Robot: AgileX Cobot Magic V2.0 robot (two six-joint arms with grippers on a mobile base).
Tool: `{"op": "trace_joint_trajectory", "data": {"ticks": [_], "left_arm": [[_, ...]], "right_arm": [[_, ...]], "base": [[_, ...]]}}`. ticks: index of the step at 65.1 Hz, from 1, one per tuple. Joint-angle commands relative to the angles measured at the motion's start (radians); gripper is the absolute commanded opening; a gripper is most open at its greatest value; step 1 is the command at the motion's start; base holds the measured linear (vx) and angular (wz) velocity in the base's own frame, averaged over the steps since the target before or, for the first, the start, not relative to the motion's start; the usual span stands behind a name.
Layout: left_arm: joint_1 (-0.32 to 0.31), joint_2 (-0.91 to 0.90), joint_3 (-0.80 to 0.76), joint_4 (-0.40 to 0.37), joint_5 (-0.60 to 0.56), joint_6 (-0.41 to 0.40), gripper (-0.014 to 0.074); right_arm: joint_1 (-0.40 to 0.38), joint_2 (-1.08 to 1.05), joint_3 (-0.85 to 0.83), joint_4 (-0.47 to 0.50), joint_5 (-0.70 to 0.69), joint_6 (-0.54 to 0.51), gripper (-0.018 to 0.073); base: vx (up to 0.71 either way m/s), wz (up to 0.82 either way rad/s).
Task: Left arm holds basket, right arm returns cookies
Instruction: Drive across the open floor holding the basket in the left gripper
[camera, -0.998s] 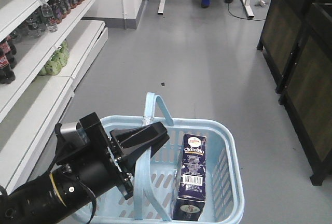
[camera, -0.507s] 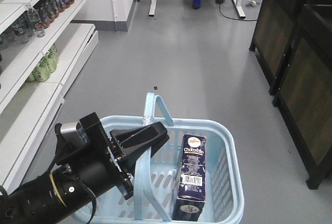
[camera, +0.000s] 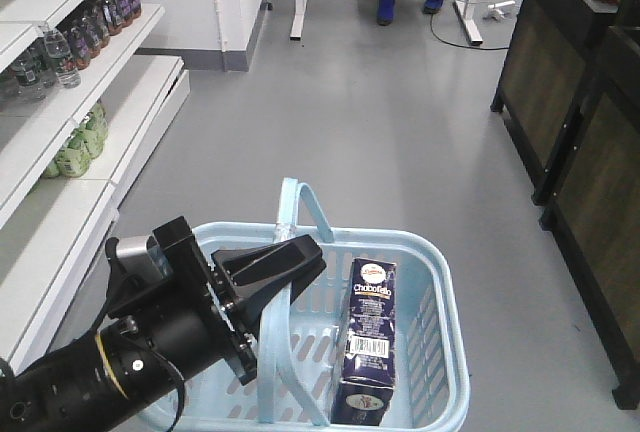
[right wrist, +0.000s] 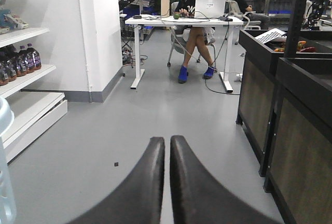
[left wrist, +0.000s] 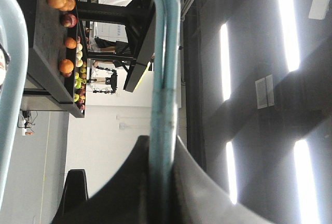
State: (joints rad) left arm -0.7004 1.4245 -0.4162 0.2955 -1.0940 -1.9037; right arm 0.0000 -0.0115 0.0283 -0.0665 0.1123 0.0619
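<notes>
The light blue basket (camera: 456, 352) hangs low over the grey floor in the front view. My left arm (camera: 150, 347) reaches in from the lower left, and my left gripper (camera: 300, 254) is shut on one hoop handle (camera: 290, 214). In the left wrist view the handle (left wrist: 165, 63) runs straight between the jaws of my left gripper (left wrist: 162, 141). The cookies (camera: 368, 337), a dark navy "Chocofello" box, stand tilted inside the basket on its right side. My right gripper (right wrist: 167, 141) shows only in the right wrist view, shut with nothing in it, over bare floor.
White shelves (camera: 100, 102) with drink bottles (camera: 95, 17) line the left of the aisle. Dark cabinets (camera: 580, 142) stand along the right. A seated person (right wrist: 199, 16) works at a white desk (right wrist: 181, 21) at the far end. Fruit (left wrist: 65, 22) lies on a dark stand.
The shelves and cabinets have shifted in the front view, so the base has moved along the aisle. Basket, box and left gripper keep the same places in the frame.
</notes>
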Motion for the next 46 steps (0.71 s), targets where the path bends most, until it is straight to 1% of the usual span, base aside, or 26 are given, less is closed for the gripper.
{"op": "trace_joint_trajectory", "data": {"ticks": [1,22,46], "left_arm": [[-0.005,-0.034,-0.027,-0.026,-0.278,-0.001,-0.0003],[-0.005,-0.034,-0.027,-0.026,-0.278,-0.001,-0.0003],[-0.005,-0.034,-0.027,-0.026,-0.278,-0.001,-0.0003]], "right_arm": [[0.000,-0.011,0.018,-0.007,-0.068,-0.004,-0.0006],[0.000,-0.011,0.018,-0.007,-0.068,-0.004,-0.0006],[0.000,-0.011,0.018,-0.007,-0.068,-0.004,-0.0006]], "base": [[0.28,-0.01],[0.31,-0.05],[0.37,-0.08]]}}
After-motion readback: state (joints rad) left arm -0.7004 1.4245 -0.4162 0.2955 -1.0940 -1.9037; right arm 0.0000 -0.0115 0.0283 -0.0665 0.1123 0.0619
